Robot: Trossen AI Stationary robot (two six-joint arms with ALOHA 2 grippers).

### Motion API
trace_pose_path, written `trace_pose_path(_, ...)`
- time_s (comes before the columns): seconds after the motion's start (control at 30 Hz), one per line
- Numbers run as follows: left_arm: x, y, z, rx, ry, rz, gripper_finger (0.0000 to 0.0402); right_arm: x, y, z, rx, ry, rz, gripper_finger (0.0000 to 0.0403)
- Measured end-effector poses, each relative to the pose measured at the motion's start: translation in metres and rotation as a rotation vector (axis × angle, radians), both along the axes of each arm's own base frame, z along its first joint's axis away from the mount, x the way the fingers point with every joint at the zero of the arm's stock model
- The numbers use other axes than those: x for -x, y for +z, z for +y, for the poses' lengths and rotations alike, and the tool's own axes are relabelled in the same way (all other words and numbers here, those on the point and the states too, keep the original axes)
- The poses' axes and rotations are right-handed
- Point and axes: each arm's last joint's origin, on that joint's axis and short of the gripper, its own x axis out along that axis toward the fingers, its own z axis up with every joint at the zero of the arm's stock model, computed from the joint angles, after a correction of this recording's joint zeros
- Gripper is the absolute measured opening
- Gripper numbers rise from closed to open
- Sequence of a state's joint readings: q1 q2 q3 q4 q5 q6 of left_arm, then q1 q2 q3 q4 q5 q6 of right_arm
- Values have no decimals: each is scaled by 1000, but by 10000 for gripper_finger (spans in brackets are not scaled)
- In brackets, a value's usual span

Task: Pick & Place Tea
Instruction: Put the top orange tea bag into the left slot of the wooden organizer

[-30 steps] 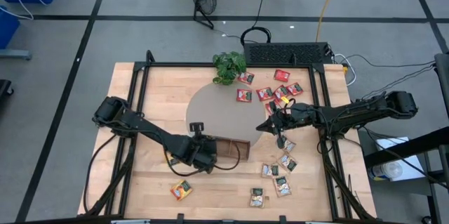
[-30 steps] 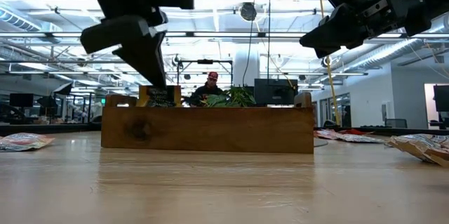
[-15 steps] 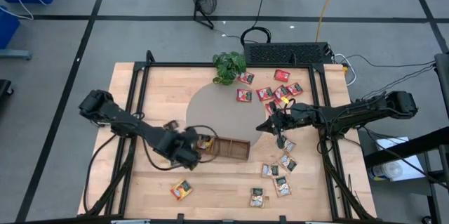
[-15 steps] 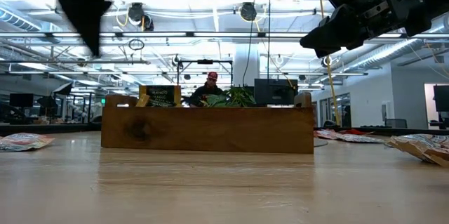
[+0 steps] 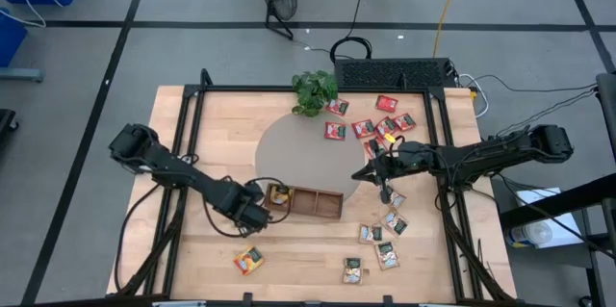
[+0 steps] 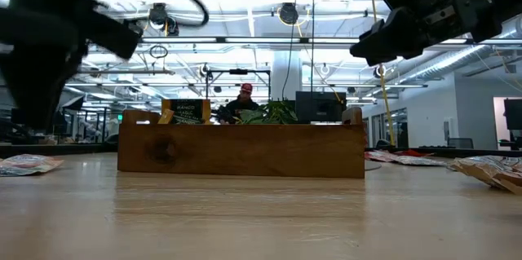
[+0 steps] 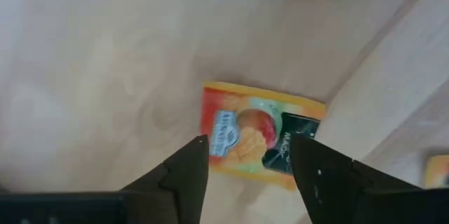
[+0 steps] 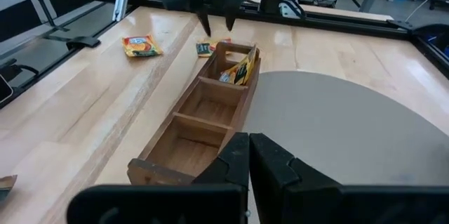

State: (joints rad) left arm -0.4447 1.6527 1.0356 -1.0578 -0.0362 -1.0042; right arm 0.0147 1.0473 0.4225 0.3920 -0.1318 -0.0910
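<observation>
Left gripper (image 7: 245,161): had left the tray (image 5: 310,202), fingers spread, above an orange packet (image 7: 261,137) on the counter (image 5: 192,134)
Right gripper (image 8: 248,155): pressed together, waiting by the red packets (image 5: 371,126)
Meaning: one packet (image 8: 239,70) delivered; next pick likely

Left end effector (image 7: 245,164): two dark fingers (image 7: 184,175) parted, with a clear gap between the tips. Pale wooden worktop (image 7: 91,76) beyond them, plank seams running diagonally. One flat orange-yellow tea-bag packet (image 7: 259,136) with fruit artwork and a dark green panel, lying flat on the worktop, seen through the gap, untouched. A second orange scrap (image 7: 436,171) at the frame edge, unidentifiable.
</observation>
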Motion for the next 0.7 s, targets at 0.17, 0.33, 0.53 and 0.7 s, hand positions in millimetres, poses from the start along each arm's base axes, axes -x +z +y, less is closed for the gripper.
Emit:
trace_pose_path(0.17,8,-26,12,58,-33,25,183,1,-2,0,-3,-1,24,0)
trace_pose_path(0.33,12,-37,24,69,-39,58,157,1,-2,0,-7,-2,27,0)
trace_pose_path(0.53,14,-47,34,105,-21,38,137,1,-2,0,-7,-2,24,0)
trace_pose_path(0.7,17,-54,38,109,8,29,134,1,-2,0,-7,-2,25,0)
